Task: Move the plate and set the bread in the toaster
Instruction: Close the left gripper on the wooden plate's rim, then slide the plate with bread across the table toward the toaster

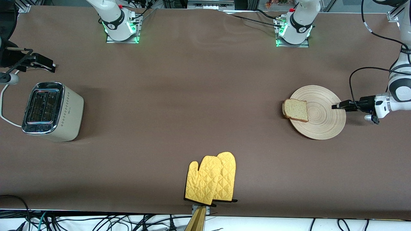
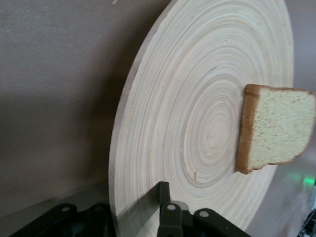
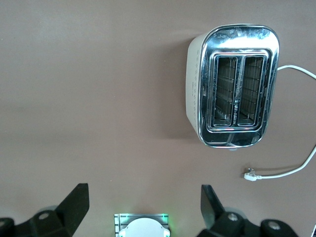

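Note:
The round light-wood plate [image 1: 325, 120] lies toward the left arm's end of the table. The bread [image 1: 295, 110] slice rests on its rim, on the side toward the right arm's end, and hangs over the edge. My left gripper [image 1: 336, 106] is closing on the plate's rim, across the plate from the bread. In the left wrist view one finger [image 2: 164, 195] lies on top of the plate [image 2: 197, 98] and the other is hidden under it; the bread [image 2: 274, 128] shows past the plate's middle. The right gripper [image 1: 47, 65] hangs open over the table beside the cream toaster [image 1: 53, 110], whose two slots [image 3: 236, 88] are empty.
A pair of yellow oven mitts [image 1: 212, 181] lies near the table edge closest to the front camera. The toaster's white cord [image 1: 4, 102] trails off toward the right arm's end, its plug [image 3: 249, 175] loose on the brown cloth.

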